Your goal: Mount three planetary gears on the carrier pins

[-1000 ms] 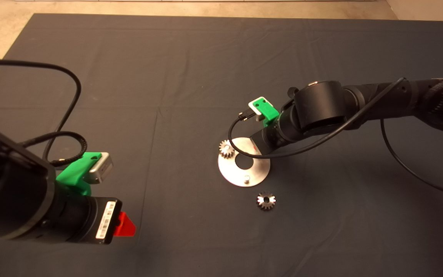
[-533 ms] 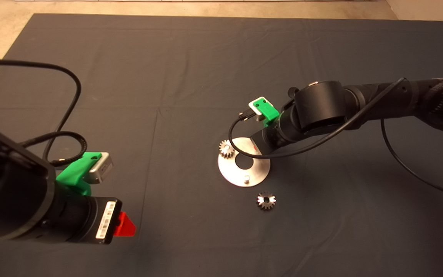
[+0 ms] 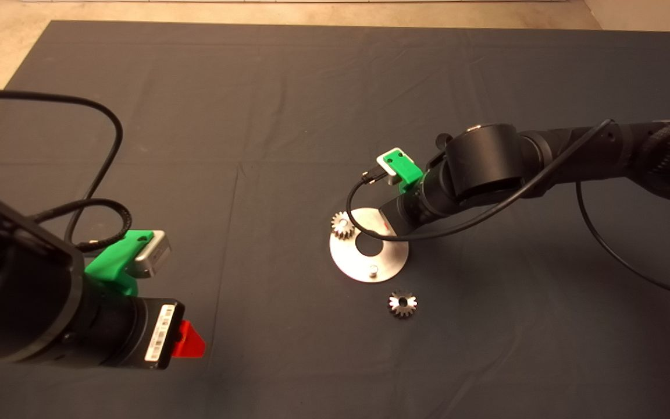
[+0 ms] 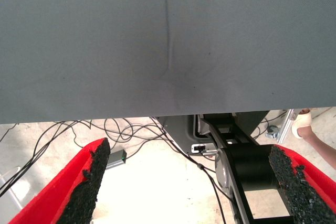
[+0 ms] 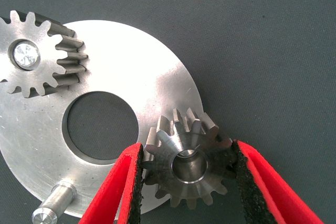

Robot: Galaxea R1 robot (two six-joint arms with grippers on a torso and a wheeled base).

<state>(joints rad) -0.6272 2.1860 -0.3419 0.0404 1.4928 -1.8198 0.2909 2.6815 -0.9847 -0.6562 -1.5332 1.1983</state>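
With one gear (image 5: 32, 59) seated, the right pincer (image 5: 186, 174) grips the second gear (image 5: 188, 165) at the carrier disc's (image 5: 152, 82) edge, needing its bore lowered squarely onto a pin; the left pincer (image 4: 184, 182) waits open.

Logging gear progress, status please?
Right gripper shut on second steel gear over round silver disc. One gear seated; third on mat. Left gripper parked, open.

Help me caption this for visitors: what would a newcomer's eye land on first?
Mid-mat, the right gripper pinches a steel gear at the far-right edge of the silver disc. One gear already sits on a pin at the disc's left edge, and another gear lies loose on the mat just in front of it.
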